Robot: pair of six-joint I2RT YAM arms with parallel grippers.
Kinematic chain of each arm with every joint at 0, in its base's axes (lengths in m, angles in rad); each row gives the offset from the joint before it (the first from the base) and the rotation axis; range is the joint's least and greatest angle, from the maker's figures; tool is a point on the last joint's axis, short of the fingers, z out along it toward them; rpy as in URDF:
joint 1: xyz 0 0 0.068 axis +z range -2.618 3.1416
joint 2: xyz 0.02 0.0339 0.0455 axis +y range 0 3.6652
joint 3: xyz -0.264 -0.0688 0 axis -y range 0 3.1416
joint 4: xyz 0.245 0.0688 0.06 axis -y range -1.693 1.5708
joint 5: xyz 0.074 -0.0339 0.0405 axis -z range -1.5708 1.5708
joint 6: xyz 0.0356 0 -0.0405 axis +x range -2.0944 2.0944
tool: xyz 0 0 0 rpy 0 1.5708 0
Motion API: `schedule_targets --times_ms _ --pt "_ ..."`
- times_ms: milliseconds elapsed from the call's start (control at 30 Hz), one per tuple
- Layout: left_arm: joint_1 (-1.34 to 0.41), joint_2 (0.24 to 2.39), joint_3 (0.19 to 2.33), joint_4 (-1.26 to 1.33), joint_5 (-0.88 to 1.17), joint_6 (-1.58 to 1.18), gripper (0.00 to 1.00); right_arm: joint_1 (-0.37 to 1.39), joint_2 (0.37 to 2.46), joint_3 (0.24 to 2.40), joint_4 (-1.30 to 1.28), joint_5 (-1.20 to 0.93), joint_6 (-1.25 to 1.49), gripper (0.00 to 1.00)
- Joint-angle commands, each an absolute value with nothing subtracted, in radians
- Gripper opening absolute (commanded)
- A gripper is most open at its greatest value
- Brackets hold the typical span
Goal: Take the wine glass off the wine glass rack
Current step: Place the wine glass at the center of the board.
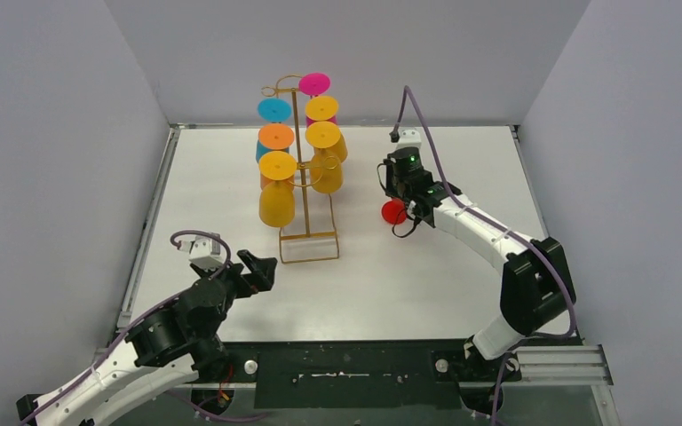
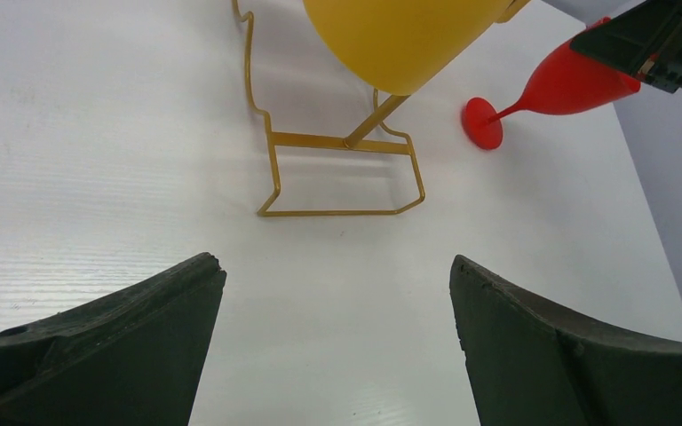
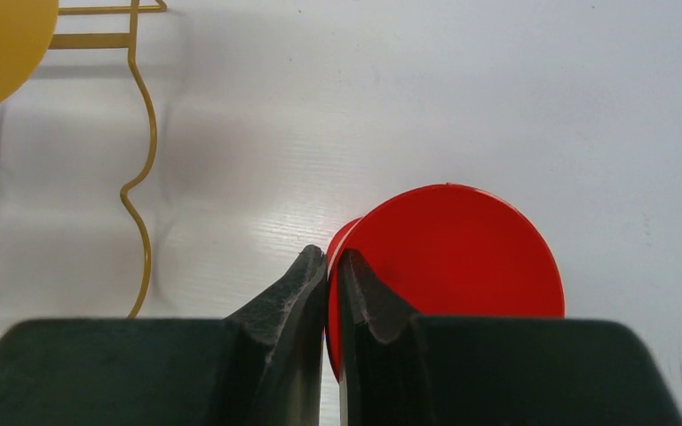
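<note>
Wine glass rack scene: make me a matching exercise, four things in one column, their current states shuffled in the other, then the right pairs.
1. left gripper
2. right gripper
3. red wine glass
4. wine glass rack

A. gold wire frame, standing upright
B. tilted, off the rack
C. open, holding nothing
D. shut on the red wine glass

Pairs: 1-C, 2-D, 3-B, 4-A

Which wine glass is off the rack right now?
The red wine glass, pinched by the right end effector beside the rack; the other glasses all hang on it.
</note>
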State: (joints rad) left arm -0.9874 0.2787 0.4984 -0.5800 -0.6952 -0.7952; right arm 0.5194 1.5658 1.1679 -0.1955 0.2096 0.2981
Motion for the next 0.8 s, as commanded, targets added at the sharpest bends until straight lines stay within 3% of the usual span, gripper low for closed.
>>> schedule_targets --times_ms 0,200,367,567,767 --pt "-0.990 0.343 0.499 -0.508 -0.658 -0.756 0.97 0.516 1.618 1.263 -0.160 0.210 0.271 0.00" --pt "-0.988 0.416 0.515 -0.503 -0.617 -0.721 0.97 0.515 1.681 1.315 -0.192 0.215 0.261 0.00" --pt "-0.988 0.410 0.554 -0.531 -0.630 -0.681 0.97 0.518 1.715 1.360 -0.238 0.203 0.253 0.06" --pt "-0.987 0.391 0.555 -0.547 -0.628 -0.687 0.97 0.518 1.720 1.416 -0.287 0.201 0.226 0.21" --pt "-0.987 0.408 0.553 -0.542 -0.625 -0.685 0.97 0.518 1.686 1.483 -0.334 0.173 0.211 0.29"
